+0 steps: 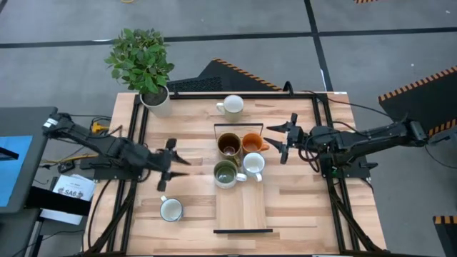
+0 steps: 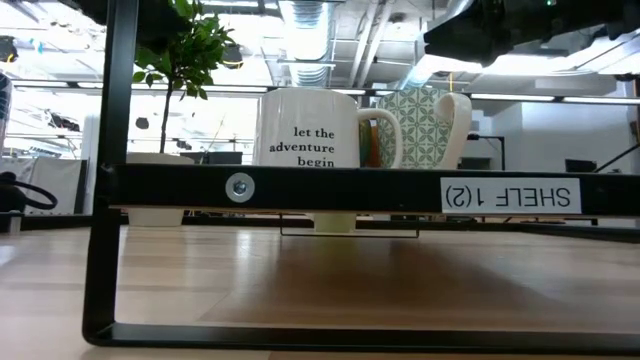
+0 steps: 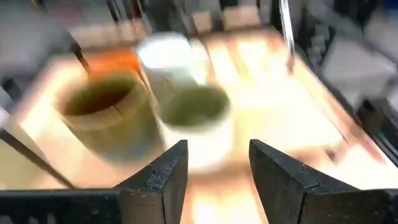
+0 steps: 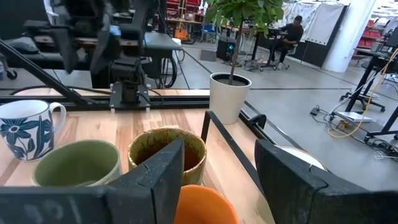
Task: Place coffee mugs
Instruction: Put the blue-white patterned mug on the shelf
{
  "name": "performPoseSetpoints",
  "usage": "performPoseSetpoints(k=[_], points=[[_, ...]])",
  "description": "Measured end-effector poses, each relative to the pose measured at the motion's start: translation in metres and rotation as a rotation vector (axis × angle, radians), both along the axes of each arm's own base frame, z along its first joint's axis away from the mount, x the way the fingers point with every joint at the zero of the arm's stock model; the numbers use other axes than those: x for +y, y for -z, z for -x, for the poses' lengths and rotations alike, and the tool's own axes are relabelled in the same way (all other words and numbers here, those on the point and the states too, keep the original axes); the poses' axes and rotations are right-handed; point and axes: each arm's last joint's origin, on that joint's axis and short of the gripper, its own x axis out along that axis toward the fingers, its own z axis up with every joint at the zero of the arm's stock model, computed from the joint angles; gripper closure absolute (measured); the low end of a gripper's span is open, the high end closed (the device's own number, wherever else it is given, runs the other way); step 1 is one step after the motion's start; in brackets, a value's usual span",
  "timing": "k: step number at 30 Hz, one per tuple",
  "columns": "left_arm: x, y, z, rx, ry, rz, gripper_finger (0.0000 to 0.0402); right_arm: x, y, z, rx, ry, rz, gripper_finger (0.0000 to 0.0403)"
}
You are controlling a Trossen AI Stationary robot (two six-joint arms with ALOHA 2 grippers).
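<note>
Looking like four mugs [image 1: 239,160] get clustered mid-frame on the shelf board [image 1: 243,207] to fill it, while two white mugs [image 1: 170,209] wait outside and the left gripper [image 1: 173,163] and right gripper [image 1: 280,141] flank it, fingers apart, empty.

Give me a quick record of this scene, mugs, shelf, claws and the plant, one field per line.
mugs on shelf: brown mug, orange mug, green mug, white mug, clustered together
shelf: wooden board in a black frame, near half bare
mugs off shelf: one near the plant, one at the near left
left claw: open, empty, left of the shelf
right claw: open, empty, by the orange mug
plant: potted, far left corner
</note>
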Motion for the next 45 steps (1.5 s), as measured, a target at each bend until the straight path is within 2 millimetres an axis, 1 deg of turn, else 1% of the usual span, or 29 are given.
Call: performPoseSetpoints(k=[2,4,7,10,13,15,18,21,25,28,32,35,41,45], points=[[-0.011,-0.004,-0.004,0.174,0.007,0.039,0.0246,0.0,0.001,0.0,0.006,0.0,0.0,0.0182],[-0.023,-0.004,-0.005,0.354,0.005,0.062,0.0246,0.0,0.001,0.0,0.011,0.0,0.0,0.0182],[-0.046,-0.006,-0.006,0.527,0.01,0.065,0.0246,0.0,0.002,0.0,0.02,0.0,-0.001,0.0182],[-0.072,-0.008,-0.011,0.601,0.062,0.017,0.0246,0.0,0.002,0.0,0.023,0.0,-0.001,0.0182],[-0.093,-0.01,-0.015,0.61,0.101,-0.046,0.0246,0.0,0.002,0.0,0.024,0.0,-0.001,0.0182],[-0.104,-0.007,-0.017,0.642,0.098,-0.077,0.0246,0.0,0.002,0.0,0.024,0.0,-0.001,0.0182],[-0.116,-0.003,-0.02,0.691,0.075,-0.06,0.0246,0.0,0.002,0.0,0.025,0.0,0.0,0.0182],[-0.121,0.004,-0.021,0.758,0.031,-0.054,0.0246,0.0,0.002,0.0,0.025,0.0,0.0,0.0182],[-0.12,0.014,-0.021,0.827,-0.051,-0.068,0.0246,0.0,0.002,0.0,0.025,0.0,0.0,0.0182],[-0.12,0.02,-0.021,0.87,-0.073,-0.088,0.0246,0.0,0.002,0.0,0.025,0.0,0.0,0.0182],[-0.121,0.025,-0.021,0.887,-0.085,-0.097,0.0246,0.0,0.002,0.0,0.025,-0.001,0.0,0.0182],[-0.12,0.028,-0.022,0.881,-0.116,-0.065,0.0246,0.0,0.002,0.0,0.025,-0.001,0.0,0.0182],[-0.116,0.039,-0.019,0.916,-0.177,-0.018,0.0246,0.0,0.002,0.0,0.025,-0.001,0.0,0.0182],[-0.116,0.047,-0.018,0.938,-0.16,0.01,0.0246,0.0,0.002,0.0,0.025,-0.001,0.0,0.0182]])
